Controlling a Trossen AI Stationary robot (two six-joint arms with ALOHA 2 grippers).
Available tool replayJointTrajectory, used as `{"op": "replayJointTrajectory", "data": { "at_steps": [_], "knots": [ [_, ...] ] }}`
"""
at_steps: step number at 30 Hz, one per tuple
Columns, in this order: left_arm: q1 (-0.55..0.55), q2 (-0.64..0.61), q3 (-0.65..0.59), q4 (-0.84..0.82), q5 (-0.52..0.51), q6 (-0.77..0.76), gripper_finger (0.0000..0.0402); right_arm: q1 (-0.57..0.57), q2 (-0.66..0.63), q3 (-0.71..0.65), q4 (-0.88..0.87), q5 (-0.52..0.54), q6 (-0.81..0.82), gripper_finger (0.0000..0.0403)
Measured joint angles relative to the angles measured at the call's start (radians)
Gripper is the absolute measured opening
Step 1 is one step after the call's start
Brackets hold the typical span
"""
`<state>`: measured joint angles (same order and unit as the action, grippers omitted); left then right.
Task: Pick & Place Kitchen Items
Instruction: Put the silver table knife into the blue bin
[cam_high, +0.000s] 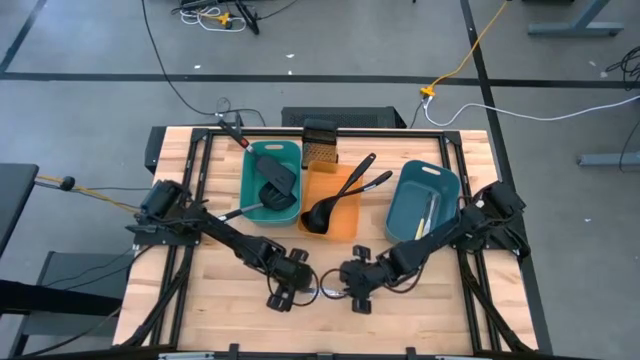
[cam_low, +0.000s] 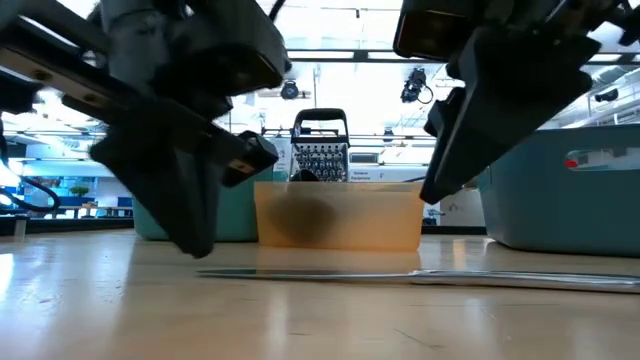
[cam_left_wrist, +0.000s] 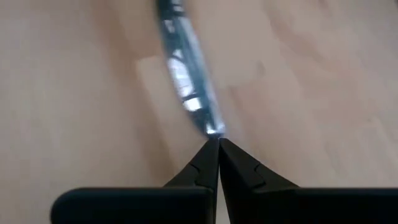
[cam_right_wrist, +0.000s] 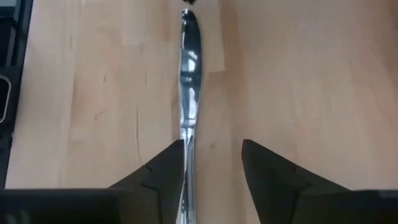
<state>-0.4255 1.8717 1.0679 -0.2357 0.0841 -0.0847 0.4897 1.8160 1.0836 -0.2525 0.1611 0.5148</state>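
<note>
A silvery table knife (cam_low: 420, 277) lies flat on the wooden table near its front edge, between my two grippers. My left gripper (cam_left_wrist: 217, 142) is shut, with its fingertips at one end of the knife (cam_left_wrist: 186, 81). My right gripper (cam_right_wrist: 213, 149) is open, with its fingers standing either side of the knife's other half (cam_right_wrist: 188, 81); the knife runs close along one finger. Whether that finger touches it, I cannot tell. In the high view the left gripper (cam_high: 288, 285) and right gripper (cam_high: 357, 285) face each other. My left gripper meets the knife's end (cam_left_wrist: 213, 127) with its shut fingertips, slanting down from the table's left, along the knife. The knife lies on the table. Whether its thin end sits between the fingertips, I cannot tell.
A teal tray (cam_high: 250, 165) holds a black spatula and a ladle. An orange tray (cam_high: 345, 225) holds black ladles whose handles stick out toward the far right. A blue tray (cam_high: 405, 215) holds pale cutlery. A dark mesh box (cam_high: 320, 140) stands at the far edge.
</note>
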Motion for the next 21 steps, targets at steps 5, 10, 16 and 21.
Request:
{"op": "replayJointTrajectory", "data": {
  "at_steps": [5,10,16,21],
  "knots": [
    [-0.029,0.0,0.0,0.003,0.01,0.034,0.0016,0.001,0.0,0.0,-0.019,0.01,0.001,0.0172],
    [-0.035,0.002,0.001,0.05,-0.027,0.052,0.0013,0.001,0.0,0.002,-0.024,0.015,0.009,0.0171],
    [-0.004,0.029,0.002,0.086,-0.02,0.053,0.0005,0.005,0.0,0.002,-0.033,-0.004,0.012,0.0171],
    [0.025,0.05,0.002,0.116,-0.009,0.056,0.001,0.013,0.0,0.002,-0.039,-0.006,0.03,0.0171]
  ]
}}
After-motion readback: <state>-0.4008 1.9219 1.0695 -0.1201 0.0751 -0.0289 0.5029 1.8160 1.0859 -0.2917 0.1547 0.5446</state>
